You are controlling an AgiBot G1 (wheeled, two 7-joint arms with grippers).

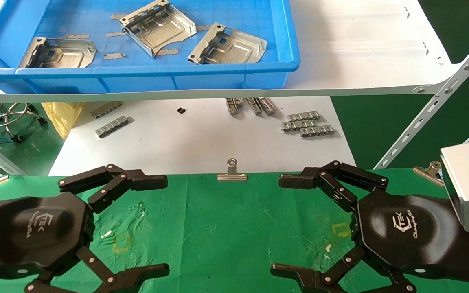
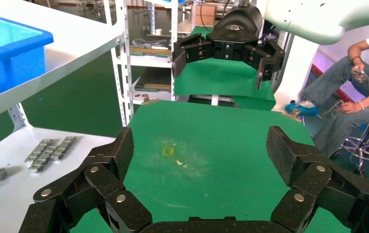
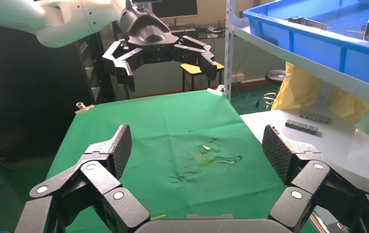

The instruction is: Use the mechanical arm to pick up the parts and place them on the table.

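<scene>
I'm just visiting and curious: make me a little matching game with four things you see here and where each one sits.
Things:
1. stamped metal parts
2. ribbed grey strips
3. binder clip
4. left gripper and right gripper

Places:
A. on the lower white board
B. open, over the green cloth table
C. inside the blue tray
D. clamped on the green cloth's far edge

Pairs: 1-C, 2-A, 3-D, 4-B
</scene>
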